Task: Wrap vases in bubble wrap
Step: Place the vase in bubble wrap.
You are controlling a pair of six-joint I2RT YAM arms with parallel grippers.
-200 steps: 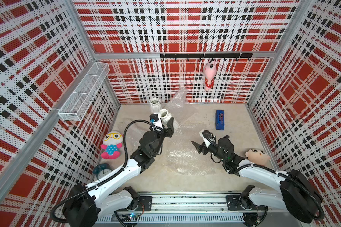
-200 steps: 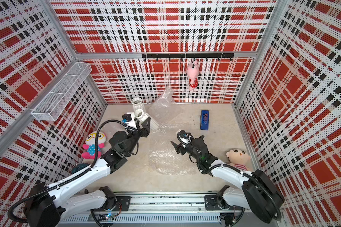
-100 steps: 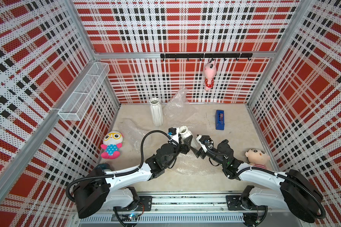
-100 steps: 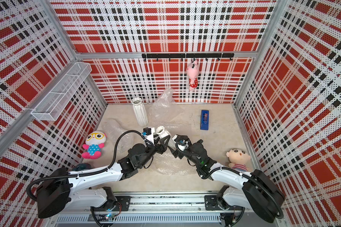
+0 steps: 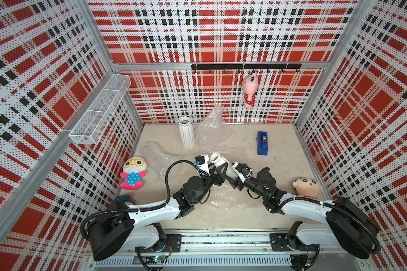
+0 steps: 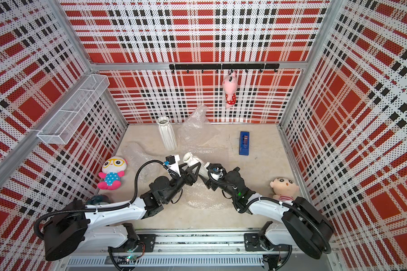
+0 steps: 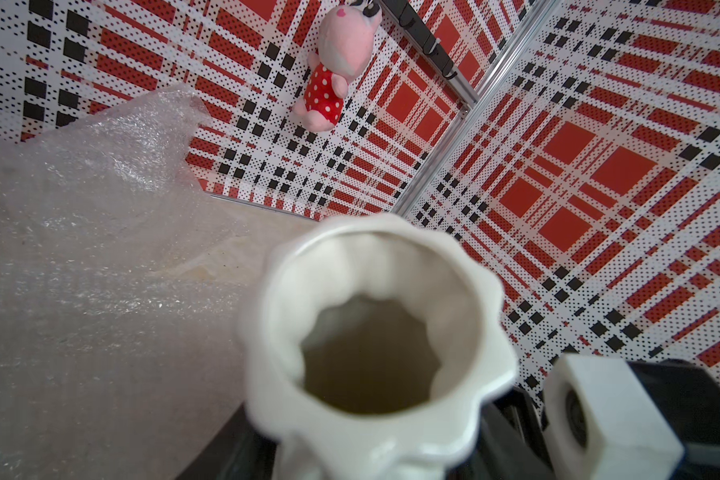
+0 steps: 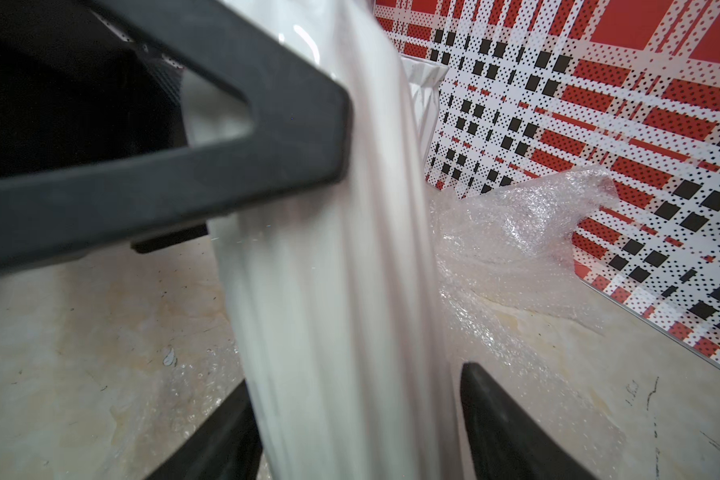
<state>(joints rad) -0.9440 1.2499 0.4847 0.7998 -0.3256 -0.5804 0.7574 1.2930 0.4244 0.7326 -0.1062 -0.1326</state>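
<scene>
The short white ribbed vase [image 5: 215,157] hangs tilted over a flat bubble wrap sheet [image 5: 230,199] in mid-table. My left gripper [image 5: 221,168] is shut on its upper body; in the left wrist view its rim [image 7: 375,332] fills the foreground. My right gripper [image 5: 234,176] stands open around the lower body [image 8: 341,291]. One of the right gripper's fingers [image 8: 225,436] touches the vase, and the other sits slightly off it. The taller white vase [image 5: 186,136] stands upright at the back. Crumpled bubble wrap [image 5: 210,127] lies beside it, and another sheet [image 5: 158,154] lies to the left.
A blue tape dispenser [image 5: 262,143] sits at the back right. Plush toys lie at the left wall [image 5: 133,172] and the right wall [image 5: 306,186]. A pink toy [image 5: 249,90] hangs from the back rail. A wire basket [image 5: 99,112] juts from the left wall.
My left arm carried the short vase from beside the tall vase to the table's middle. My right gripper moved in from the right and its jaws now flank the vase.
</scene>
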